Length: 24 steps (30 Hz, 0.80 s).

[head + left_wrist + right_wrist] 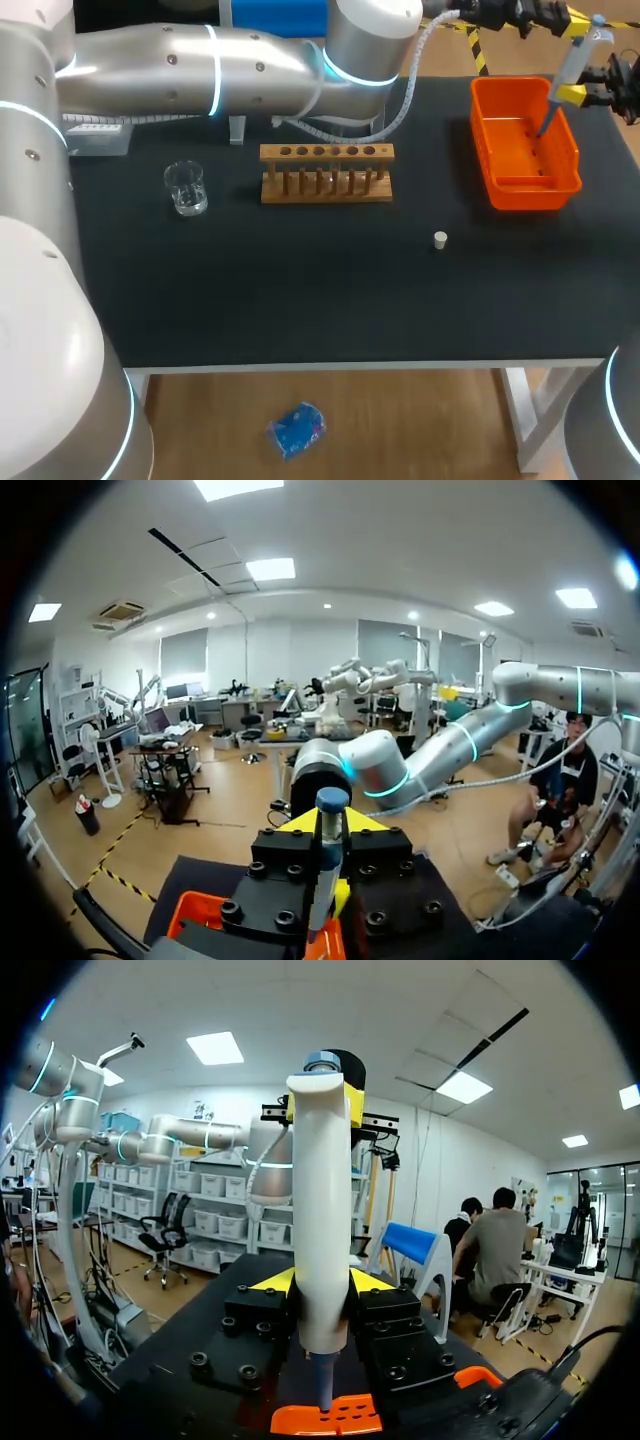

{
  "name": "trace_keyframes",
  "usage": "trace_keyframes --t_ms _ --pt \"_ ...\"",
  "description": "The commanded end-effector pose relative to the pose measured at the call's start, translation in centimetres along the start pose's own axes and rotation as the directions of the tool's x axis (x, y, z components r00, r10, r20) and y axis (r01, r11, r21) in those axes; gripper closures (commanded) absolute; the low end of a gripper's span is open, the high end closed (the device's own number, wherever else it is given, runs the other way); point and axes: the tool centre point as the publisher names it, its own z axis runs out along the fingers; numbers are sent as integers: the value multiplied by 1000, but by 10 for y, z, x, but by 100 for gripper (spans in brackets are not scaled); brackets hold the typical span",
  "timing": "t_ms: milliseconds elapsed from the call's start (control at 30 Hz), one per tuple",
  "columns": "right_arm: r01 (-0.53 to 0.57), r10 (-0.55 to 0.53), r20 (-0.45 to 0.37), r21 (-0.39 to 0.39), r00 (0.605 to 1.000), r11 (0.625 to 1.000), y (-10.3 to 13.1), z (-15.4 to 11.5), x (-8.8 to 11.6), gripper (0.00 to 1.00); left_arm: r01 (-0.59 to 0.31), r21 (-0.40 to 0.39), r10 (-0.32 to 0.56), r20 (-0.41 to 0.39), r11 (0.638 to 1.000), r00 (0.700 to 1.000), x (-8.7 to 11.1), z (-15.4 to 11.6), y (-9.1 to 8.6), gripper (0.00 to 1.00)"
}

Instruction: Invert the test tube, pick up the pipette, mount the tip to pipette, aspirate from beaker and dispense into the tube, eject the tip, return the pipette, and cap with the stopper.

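Pipette [575, 70]: held tilted over the orange bin [528, 190] at the far right of the worktop [300, 290]. Its thin lower end points down into the bin, so anything shed there would land inside.
Right gripper [322, 1290]: jaws closed snugly on the pipette's white body from both sides. This arm carries the tool and steadies it.
Left gripper [328, 825]: its arm reaches across the back of the worktop to the pipette's blue-topped head. I cannot tell whether it grips the head or merely stands at it.
Step, as I judge it: ejecting the tip, with one arm holding and the other placed to work the head.
Beaker [186, 188]: upright at the left, well apart from the bin.
Rack [326, 172]: middle back. I cannot pick out the test tube among its pegs.
Stopper [440, 239]: alone on the bare worktop, in front of the rack and to its right — within reach for the capping, which is not yet done.
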Motion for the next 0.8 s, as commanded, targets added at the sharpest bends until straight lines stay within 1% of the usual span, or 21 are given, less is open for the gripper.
trace_keyframes --t_ms 33,67,233,333,400,567,700,800 --pt "0 0 -1 3 1000 1000 1 0 0 100 -18 -8 18 7 1000 1000 3 -7 -12 5" --pt "0 0 -1 3 1000 1000 1 0 0 100 -21 -9 21 6 1000 1000 3 -8 -14 0" --pt "0 0 -1 3 1000 1000 1 0 0 100 -38 -31 38 -3 999 999 5 -12 -21 0" --pt "0 0 -1 3 1000 1000 1 0 0 100 -35 -57 35 -2 998 999 8 -16 -20 0" --pt "0 0 -1 3 1000 1000 1 0 0 100 -30 -92 31 0 995 1000 11 -20 -18 0" --pt "0 0 -1 3 1000 1000 1 0 0 100 -7 -115 9 19 993 1000 23 -34 -6 0" --pt "0 0 -1 3 1000 1000 1 0 0 100 32 -141 -27 38 989 999 37 -44 6 0" --pt "0 0 -1 3 1000 1000 1 0 0 100 50 -141 -44 47 989 998 48 -48 12 0"
